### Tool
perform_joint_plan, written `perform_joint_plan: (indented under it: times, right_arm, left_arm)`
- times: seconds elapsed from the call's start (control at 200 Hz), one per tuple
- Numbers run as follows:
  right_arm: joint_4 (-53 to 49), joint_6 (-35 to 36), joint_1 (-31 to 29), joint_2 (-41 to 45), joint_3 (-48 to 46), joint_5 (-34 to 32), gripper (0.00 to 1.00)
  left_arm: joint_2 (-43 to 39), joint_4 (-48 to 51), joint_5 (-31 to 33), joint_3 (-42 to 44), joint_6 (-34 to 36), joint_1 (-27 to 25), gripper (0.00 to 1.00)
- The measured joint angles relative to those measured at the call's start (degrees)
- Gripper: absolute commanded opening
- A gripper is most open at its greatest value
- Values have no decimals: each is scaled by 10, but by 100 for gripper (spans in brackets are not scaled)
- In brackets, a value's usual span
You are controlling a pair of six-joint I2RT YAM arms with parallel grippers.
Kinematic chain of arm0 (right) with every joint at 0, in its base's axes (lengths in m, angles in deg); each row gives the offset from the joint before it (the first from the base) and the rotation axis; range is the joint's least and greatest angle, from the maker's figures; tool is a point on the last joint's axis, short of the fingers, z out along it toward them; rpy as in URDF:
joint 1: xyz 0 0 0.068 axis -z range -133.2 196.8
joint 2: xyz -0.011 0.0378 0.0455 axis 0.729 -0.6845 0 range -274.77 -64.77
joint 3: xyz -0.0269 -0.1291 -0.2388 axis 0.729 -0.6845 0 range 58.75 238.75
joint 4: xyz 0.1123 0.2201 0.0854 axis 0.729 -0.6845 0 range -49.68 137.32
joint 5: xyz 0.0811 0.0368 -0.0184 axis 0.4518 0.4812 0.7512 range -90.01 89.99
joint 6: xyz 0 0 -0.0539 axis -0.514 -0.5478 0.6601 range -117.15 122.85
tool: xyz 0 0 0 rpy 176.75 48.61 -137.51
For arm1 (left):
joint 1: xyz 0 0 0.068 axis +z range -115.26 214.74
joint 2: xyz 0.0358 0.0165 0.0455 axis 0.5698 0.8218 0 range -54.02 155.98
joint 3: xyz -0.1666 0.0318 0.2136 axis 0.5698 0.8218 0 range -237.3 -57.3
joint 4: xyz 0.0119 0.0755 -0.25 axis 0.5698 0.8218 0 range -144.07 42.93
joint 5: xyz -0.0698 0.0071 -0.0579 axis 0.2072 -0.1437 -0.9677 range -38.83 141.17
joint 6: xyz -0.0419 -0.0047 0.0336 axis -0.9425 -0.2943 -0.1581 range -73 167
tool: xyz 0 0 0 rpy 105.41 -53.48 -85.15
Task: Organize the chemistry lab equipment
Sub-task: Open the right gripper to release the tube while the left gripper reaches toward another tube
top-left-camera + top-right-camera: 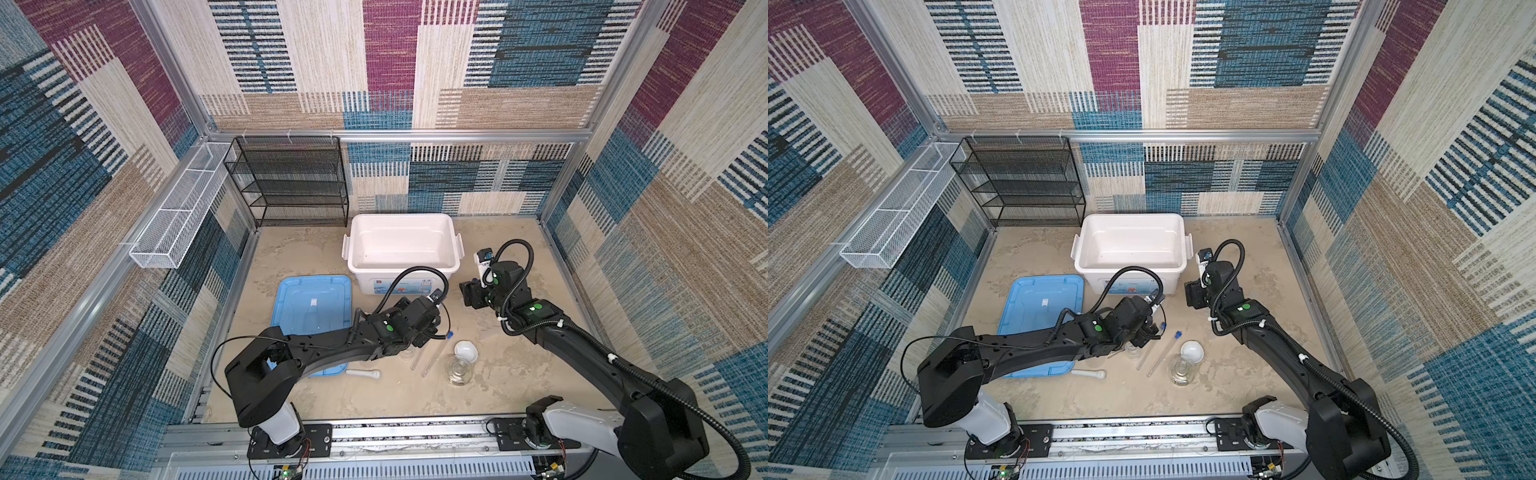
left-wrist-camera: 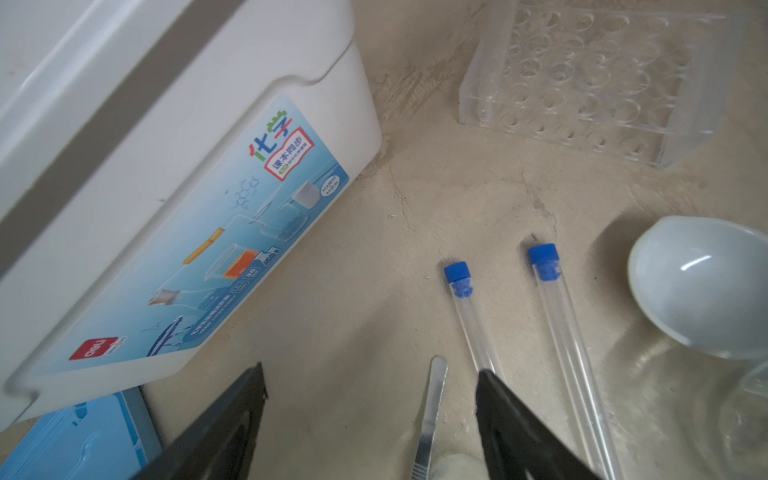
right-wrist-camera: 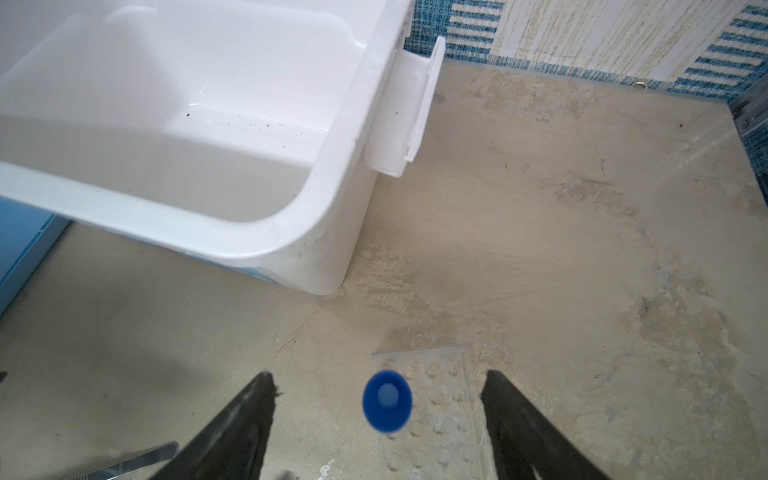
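Your right gripper stands wide open around a blue-capped test tube that seems upright in the clear plastic rack, just right of the near corner of the white bin. Lift off crookedly and a finger could clip the tall, smooth tube and tip the light rack. Your left gripper, also wide and empty, hovers over the thin metal tweezers beside two slick round tubes lying flat, which would roll if nudged.
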Motion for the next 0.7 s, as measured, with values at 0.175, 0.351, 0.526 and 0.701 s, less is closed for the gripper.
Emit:
perform_joint_plan:
  times: [0.175,0.351,0.526,0.701]
  right_arm:
    - [12,-1,1,20,-10,-9,93]
    - [22,-5,3,38,-20,-27,94]
    - [25,-12,8,50,-30,-30,94]
    - [33,-20,12,62,-38,-37,95]
  left_arm:
    - [29,40,-1,-33,-12,-16,73]
    - [56,68,-15,-62,-29,-21,64]
    - [84,90,-41,-84,-43,-21,55]
    - [112,115,-66,-103,-55,-20,53]
